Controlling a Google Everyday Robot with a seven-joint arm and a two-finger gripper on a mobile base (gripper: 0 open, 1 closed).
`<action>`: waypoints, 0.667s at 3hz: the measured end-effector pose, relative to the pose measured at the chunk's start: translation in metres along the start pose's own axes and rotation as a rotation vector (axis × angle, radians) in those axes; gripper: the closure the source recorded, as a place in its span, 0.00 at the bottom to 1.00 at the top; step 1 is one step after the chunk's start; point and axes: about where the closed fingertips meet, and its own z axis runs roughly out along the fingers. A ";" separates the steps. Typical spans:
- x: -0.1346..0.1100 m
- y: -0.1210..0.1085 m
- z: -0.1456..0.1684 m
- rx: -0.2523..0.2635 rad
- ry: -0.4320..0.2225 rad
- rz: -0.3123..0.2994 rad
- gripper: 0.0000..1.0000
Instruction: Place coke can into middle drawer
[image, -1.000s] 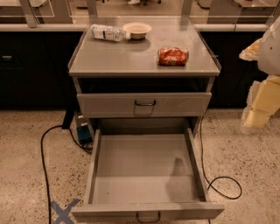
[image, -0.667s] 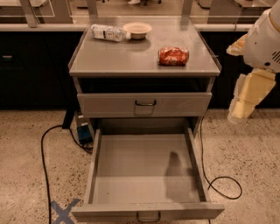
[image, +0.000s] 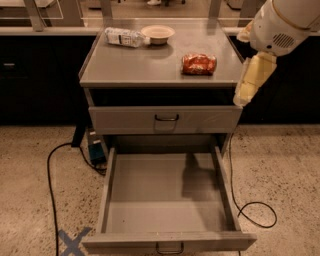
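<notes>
The coke can (image: 199, 64) lies on its side on the grey cabinet top (image: 135, 65), towards its right side. The middle drawer (image: 165, 195) is pulled fully open below, empty, with its dark loop handle (image: 169, 248) at the front edge. My gripper (image: 251, 77), pale yellow, hangs from the white arm (image: 285, 22) at the upper right. It is just off the cabinet's right front corner, to the right of the can and apart from it. It holds nothing that I can see.
A clear water bottle (image: 123, 36) and a tan bowl (image: 158, 33) sit at the back of the cabinet top. A shut handled drawer (image: 165, 119) is above the open one. Cables (image: 51, 175) and a blue tape cross (image: 72, 241) lie on the floor.
The arm and gripper have moved left and up, from the right edge of the view to the cabinet's right front corner. The can and the drawer have not moved.
</notes>
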 end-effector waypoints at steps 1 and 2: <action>-0.007 -0.043 0.021 0.023 -0.001 0.000 0.00; -0.019 -0.098 0.079 0.004 -0.003 0.007 0.00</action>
